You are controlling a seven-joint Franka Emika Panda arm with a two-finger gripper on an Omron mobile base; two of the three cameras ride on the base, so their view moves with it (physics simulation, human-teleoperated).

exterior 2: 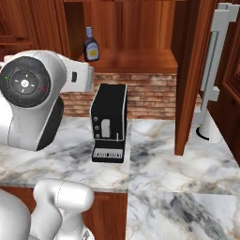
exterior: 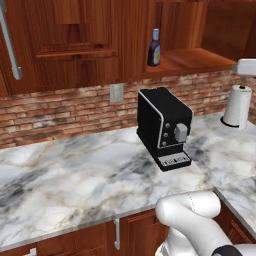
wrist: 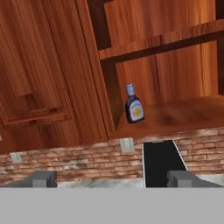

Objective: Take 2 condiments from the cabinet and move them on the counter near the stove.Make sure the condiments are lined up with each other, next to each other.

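Hand view looks up at an open wooden cabinet [wrist: 175, 116], a shelf niche with its door swung open, where one small dark bottle [wrist: 134, 106] with a yellow-white label and a bluish cap stands upright near the left end of the lower shelf, close to the side wall. The two fingertips [wrist: 41, 179] of the end effector [wrist: 111, 179] rise at the bottom of that view, set wide apart with nothing between them, well below the bottle and apart from it. Under the shelf runs a red brick wall [wrist: 65, 159], and the top of a black coffee machine [wrist: 162, 164] shows beneath the niche. From the left base view, the same bottle [exterior: 154, 48] stands on the shelf above and behind the coffee machine [exterior: 164, 128], which sits on the white and grey marble tabletop [exterior: 75, 185]. A white paper towel roll [exterior: 237, 106] stands upright on the tabletop to the right of the machine, near the wall.
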